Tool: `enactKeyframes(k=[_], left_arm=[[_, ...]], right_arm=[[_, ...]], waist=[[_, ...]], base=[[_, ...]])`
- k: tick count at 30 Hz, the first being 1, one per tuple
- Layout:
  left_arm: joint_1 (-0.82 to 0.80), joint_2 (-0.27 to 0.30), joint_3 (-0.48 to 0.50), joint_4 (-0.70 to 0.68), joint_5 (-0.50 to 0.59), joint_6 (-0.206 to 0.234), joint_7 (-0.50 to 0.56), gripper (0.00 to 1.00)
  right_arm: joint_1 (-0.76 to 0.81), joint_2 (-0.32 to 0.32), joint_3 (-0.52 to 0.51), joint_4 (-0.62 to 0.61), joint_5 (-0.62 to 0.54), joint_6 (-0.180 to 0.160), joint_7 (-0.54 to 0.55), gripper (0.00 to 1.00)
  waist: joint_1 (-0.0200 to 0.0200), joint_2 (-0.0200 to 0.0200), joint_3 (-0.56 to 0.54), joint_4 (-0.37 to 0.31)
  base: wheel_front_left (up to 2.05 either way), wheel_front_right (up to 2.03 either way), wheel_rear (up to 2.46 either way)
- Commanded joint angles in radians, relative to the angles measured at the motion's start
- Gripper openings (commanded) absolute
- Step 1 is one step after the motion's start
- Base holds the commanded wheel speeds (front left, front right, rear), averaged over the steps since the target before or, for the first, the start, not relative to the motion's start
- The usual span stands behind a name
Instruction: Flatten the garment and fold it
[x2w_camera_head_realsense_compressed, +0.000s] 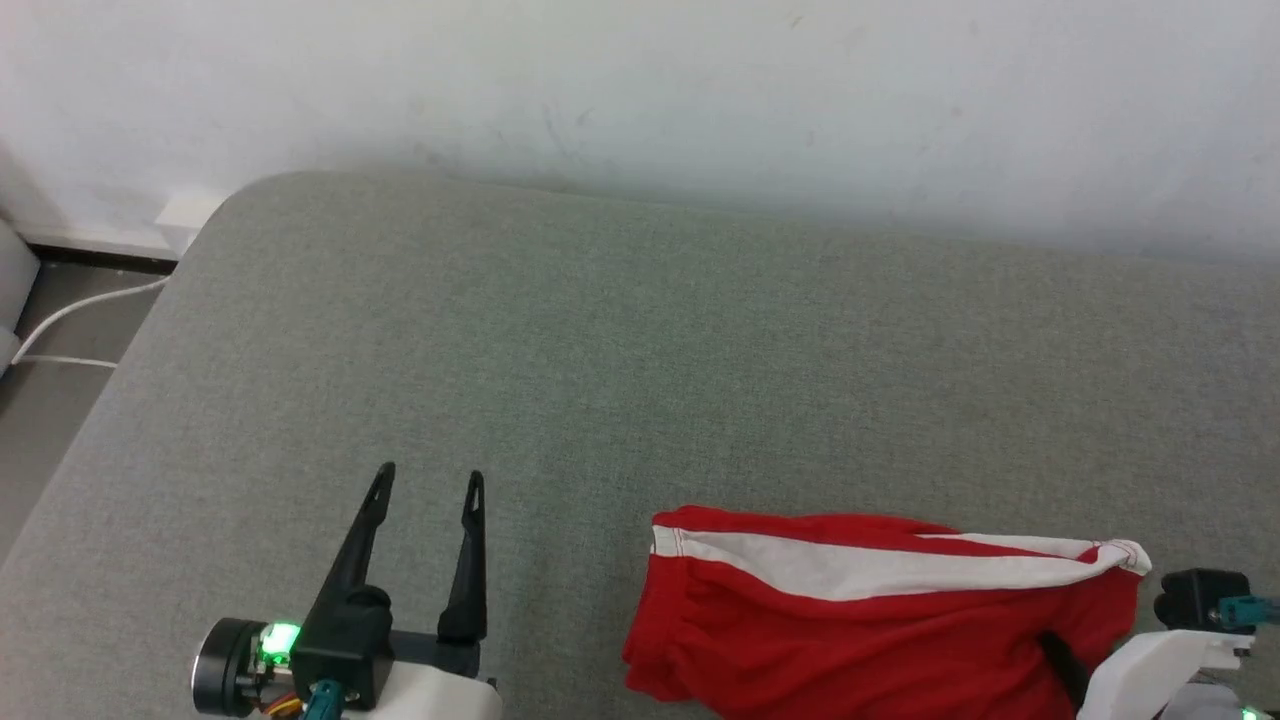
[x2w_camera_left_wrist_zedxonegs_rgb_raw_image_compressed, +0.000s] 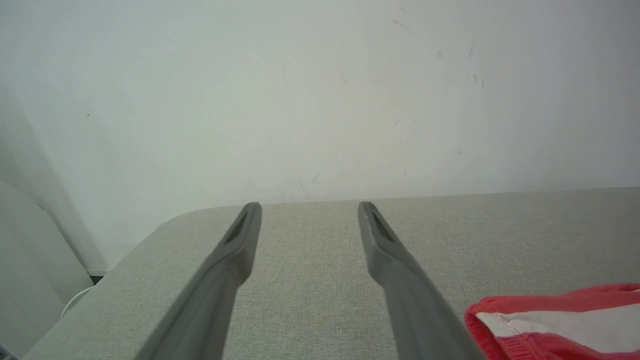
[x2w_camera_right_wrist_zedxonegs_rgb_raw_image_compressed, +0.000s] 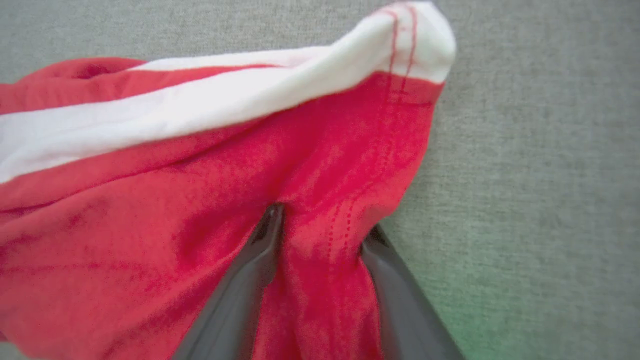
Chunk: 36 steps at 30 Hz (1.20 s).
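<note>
Left gripper (x2w_camera_head_realsense_compressed: 430, 473): released, fingers spread, empty above the grey fabric-covered table (x2w_camera_head_realsense_compressed: 600, 350). Right gripper (x2w_camera_right_wrist_zedxonegs_rgb_raw_image_compressed: 323, 220): fingers apart, unclenched, with a fold of the red soft-fabric shorts with white side stripe (x2w_camera_right_wrist_zedxonegs_rgb_raw_image_compressed: 150, 210) between them.

My left pincer (x2w_camera_head_realsense_compressed: 430, 473) has two long black fingers, broad at the root and thinning to narrow tips, each with a slim slot near the end. They spring from a black mount (x2w_camera_head_realsense_compressed: 345, 650). At its 9 o'clock glows a green light (x2w_camera_head_realsense_compressed: 281, 637), and beyond that sits a round black cap (x2w_camera_head_realsense_compressed: 222, 682). At 6 o'clock a teal plug (x2w_camera_head_realsense_compressed: 325, 703) shows beside orange and yellow wires (x2w_camera_head_realsense_compressed: 285, 706). My forearm shell (x2w_camera_head_realsense_compressed: 435, 700) is white. My right pincer (x2w_camera_right_wrist_zedxonegs_rgb_raw_image_compressed: 325, 222) has matching fingers, glossy dark grey up close. Its wrist carries a black housing (x2w_camera_head_realsense_compressed: 1200, 597) with a second teal plug (x2w_camera_head_realsense_compressed: 1247, 608) at 3 o'clock, above white casing (x2w_camera_head_realsense_compressed: 1150, 672).
</note>
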Motion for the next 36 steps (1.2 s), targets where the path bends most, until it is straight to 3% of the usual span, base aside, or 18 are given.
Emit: enactKeyframes(k=[1, 10, 18, 21, 30, 36], left_arm=[[-0.005, -0.005, 0.006, 0.003, 0.007, -0.007, -0.005, 1.00], [-0.003, -0.015, 0.021, 0.021, 0.017, -0.026, -0.005, 1.00], [0.005, -0.026, 0.024, 0.032, 0.022, -0.039, -0.005, 1.00], [0.011, -0.030, 0.026, 0.038, 0.021, -0.044, -0.005, 1.00], [0.024, -0.040, 0.031, 0.054, 0.019, -0.054, -0.005, 1.00], [0.028, -0.050, 0.034, 0.059, 0.017, -0.063, -0.005, 1.00]], right_arm=[[0.009, 0.033, 0.052, 0.041, 0.023, 0.007, 0.007, 0.00], [-0.032, -0.019, -0.032, 0.066, 0.000, 0.007, -0.130, 0.00], [-0.041, -0.069, -0.204, 0.092, -0.065, 0.007, -0.134, 0.00], [-0.038, -0.069, -0.222, 0.078, -0.102, 0.007, -0.121, 0.00], [0.002, -0.047, -0.136, -0.090, -0.115, 0.007, -0.041, 0.00], [0.041, -0.020, -0.026, -0.279, -0.095, 0.007, 0.038, 0.00]], waist=[[0.0001, -0.0001, 0.005, 0.004], [0.0001, -0.0001, -0.016, -0.015], [0.0001, -0.0001, -0.033, -0.035], [0.0001, -0.0001, -0.041, -0.042], [0.0001, -0.0001, -0.070, -0.054], [0.0001, -0.0001, -0.077, -0.043]], base=[[0.00, 0.00, 0.00], [0.00, 0.00, 0.00], [0.00, 0.00, 0.00], [0.00, 0.00, 0.00], [0.00, 0.00, 0.00], [0.00, 0.00, 0.00]])
